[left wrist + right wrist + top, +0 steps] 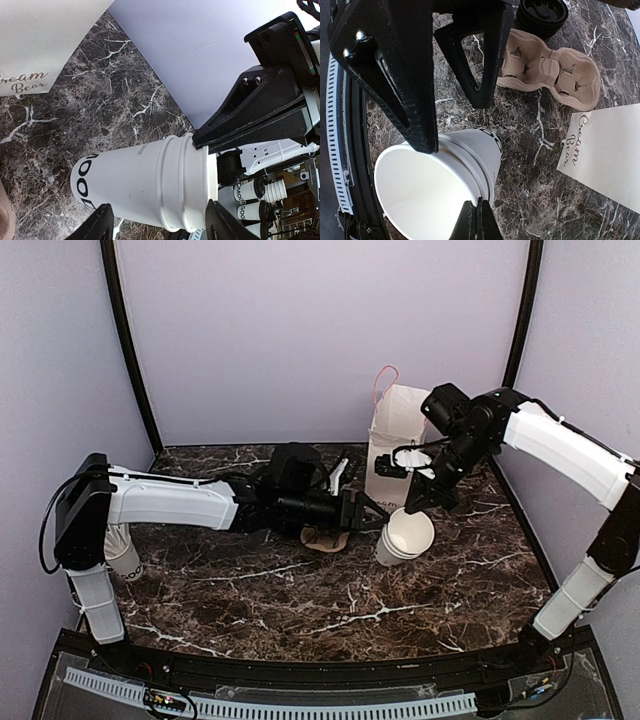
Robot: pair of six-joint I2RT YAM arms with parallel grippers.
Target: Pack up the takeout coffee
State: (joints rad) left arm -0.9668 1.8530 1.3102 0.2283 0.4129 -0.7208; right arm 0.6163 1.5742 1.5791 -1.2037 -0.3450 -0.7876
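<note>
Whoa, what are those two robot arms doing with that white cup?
Both arms are working on an open white cup with no lid; it looks like a few cups nested together. The right fingers are shut on its rim, holding it tipped. The left fingers stand open beside the cup. A cardboard cup carrier lies nearby with its slots empty, and a white paper bag stands just behind.
</note>
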